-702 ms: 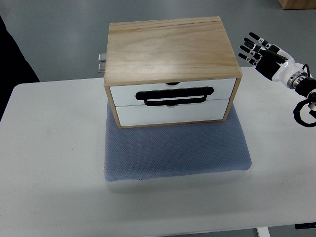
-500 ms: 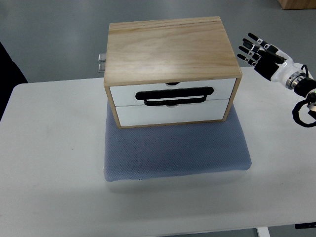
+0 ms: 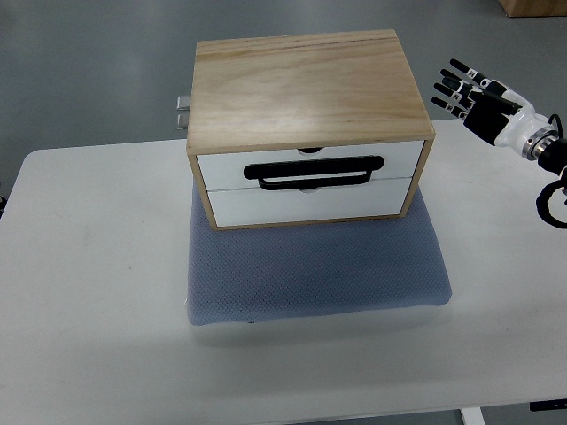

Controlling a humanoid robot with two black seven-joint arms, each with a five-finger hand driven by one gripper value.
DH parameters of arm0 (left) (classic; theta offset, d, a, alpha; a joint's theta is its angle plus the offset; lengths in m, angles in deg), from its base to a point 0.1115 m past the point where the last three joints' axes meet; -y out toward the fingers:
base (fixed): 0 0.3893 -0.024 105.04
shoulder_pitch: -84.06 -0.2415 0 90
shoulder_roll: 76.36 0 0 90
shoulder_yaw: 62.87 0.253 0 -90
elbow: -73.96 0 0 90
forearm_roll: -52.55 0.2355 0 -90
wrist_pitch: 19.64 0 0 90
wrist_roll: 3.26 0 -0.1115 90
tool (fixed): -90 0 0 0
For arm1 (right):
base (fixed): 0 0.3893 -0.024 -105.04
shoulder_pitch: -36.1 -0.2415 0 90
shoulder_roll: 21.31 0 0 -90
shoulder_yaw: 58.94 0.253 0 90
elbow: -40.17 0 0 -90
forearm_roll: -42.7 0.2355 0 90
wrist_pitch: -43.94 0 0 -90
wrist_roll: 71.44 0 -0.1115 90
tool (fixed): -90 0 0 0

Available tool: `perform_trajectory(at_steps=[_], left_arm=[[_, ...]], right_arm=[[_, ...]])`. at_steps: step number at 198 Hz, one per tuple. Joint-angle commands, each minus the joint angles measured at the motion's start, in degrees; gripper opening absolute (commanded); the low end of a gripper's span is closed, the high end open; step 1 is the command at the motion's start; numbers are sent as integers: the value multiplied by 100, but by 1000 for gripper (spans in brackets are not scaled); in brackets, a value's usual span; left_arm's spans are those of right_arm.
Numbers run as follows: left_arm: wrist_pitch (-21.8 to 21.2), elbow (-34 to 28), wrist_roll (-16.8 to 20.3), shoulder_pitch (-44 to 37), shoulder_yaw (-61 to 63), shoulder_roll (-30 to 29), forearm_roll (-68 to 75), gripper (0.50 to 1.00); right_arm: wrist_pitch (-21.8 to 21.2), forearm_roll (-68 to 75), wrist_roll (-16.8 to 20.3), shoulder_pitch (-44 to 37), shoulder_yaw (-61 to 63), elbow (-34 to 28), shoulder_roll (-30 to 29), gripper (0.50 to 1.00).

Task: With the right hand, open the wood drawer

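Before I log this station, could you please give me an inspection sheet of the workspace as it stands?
Surface: white table, bare apart from a blue-grey mat.
Job's things: wood drawer box on the mat; both white drawers shut; black handle untouched.
Clutter: nothing seen.
Hands: right hand open, fingers spread, beside the box's right rear corner, not touching; left not in view.
Cables: black cable looped by the right wrist.
Surroundings: grey floor; metal fitting at the box's rear left.

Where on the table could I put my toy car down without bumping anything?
The white table is bare left of the blue mat, and along the near edge below it. Right of the mat is free too, but the right hand hovers near the wooden drawer box there.
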Motion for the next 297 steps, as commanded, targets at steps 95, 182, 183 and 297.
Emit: perform_trajectory(at_steps=[95,182,183,297], left_arm=[[-1,-12,-3,0,4,0,-4,1000],[-1,-12,-3,0,4,0,-4,1000],[-1,-12,-3,0,4,0,-4,1000],[-1,-12,6,0,4,0,-4,1000]], right_arm=[[112,-8,-26,76,-28,10,45,952],[261,-1475,-729,260,-37,-789,748,950],[261,-1476,-730,260,-37,-790,749,950],[1245,-2582,-2489,-1567,-3516,-4102,3561,950]])
